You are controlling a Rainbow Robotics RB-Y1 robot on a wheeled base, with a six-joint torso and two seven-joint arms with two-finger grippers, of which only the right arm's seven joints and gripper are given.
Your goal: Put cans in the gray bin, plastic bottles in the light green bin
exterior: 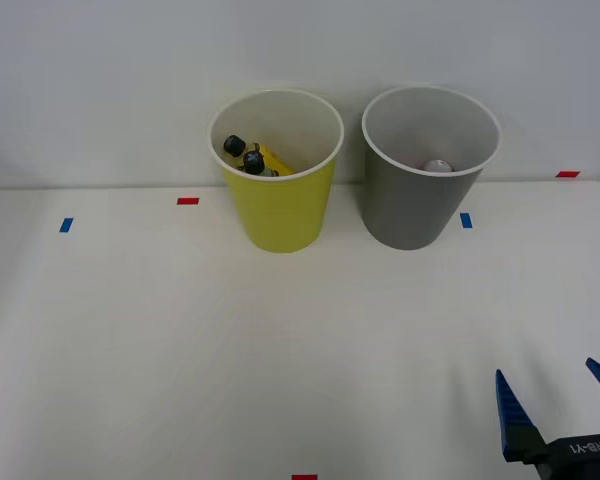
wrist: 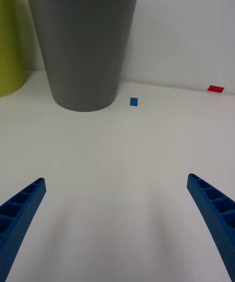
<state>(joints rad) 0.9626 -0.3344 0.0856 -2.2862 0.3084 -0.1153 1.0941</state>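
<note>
Gray bin [exterior: 412,205] hides all but the can's [exterior: 438,166] silvery top.

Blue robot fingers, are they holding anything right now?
No, nothing. The right gripper is open and empty above the bare table, with its fingers spread wide apart.

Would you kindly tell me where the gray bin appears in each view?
Front view: gray bin stands at the table's far edge, right of the light green bin.
Right wrist view: gray bin fills the upper left.
Shared landmark: the blue tape mark beside its base.
</note>
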